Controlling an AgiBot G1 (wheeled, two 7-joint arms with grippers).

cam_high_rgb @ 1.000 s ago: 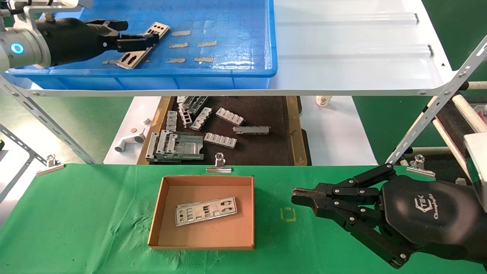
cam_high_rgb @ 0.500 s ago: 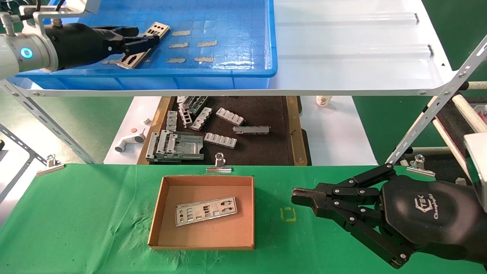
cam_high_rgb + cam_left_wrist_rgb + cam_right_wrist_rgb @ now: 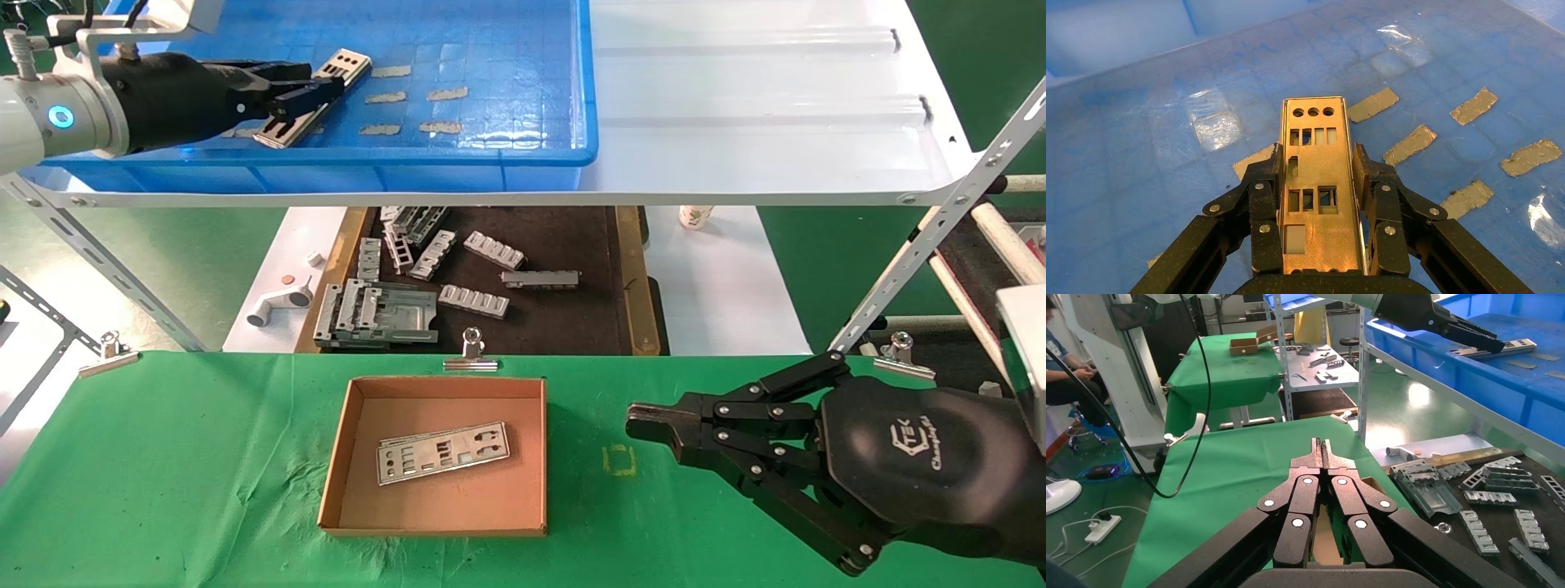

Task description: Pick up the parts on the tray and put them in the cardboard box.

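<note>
Up in the tray (image 3: 507,151), our left gripper (image 3: 304,91) has clamped the plate (image 3: 315,94) across its width — pick looks secured, so we carry next. Left wrist view confirms jaws gripping both long edges. Head view alone shows the cardboard box (image 3: 347,457) holding plates already. Right gripper (image 3: 645,426) parked over the table, jaws clenched empty.
</note>
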